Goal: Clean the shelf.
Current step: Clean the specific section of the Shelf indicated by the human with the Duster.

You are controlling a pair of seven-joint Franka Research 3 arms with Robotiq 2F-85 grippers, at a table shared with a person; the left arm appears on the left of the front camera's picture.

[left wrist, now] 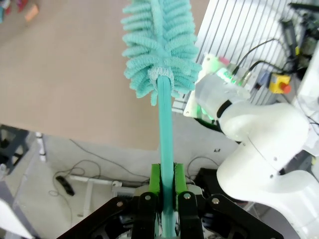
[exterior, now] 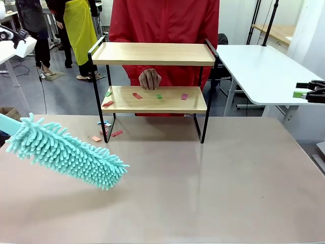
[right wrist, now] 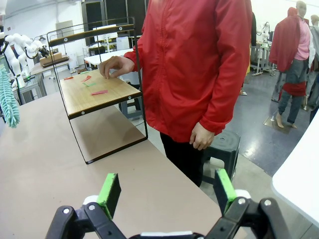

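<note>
The shelf [exterior: 152, 53] stands at the table's far middle, with several red, green and pink paper scraps [exterior: 137, 95] on its lower board. A person in a red jacket rests a hand [exterior: 150, 79] on that board. My left gripper [left wrist: 166, 185] is shut on the handle of a teal fluffy duster [left wrist: 159, 45]; the duster's head [exterior: 66, 152] hangs over the table's near left, apart from the shelf. My right gripper [right wrist: 167, 191] stands open and holds nothing, off the table's right side [exterior: 306, 92]. In the right wrist view the shelf [right wrist: 97, 92] lies far ahead to the left.
A few more scraps [exterior: 104, 133] lie on the beige table [exterior: 213, 183] under the shelf's left side. A white table [exterior: 264, 71] stands at the back right. The person's other hand [right wrist: 202, 135] hangs by a dark stool [right wrist: 222, 147].
</note>
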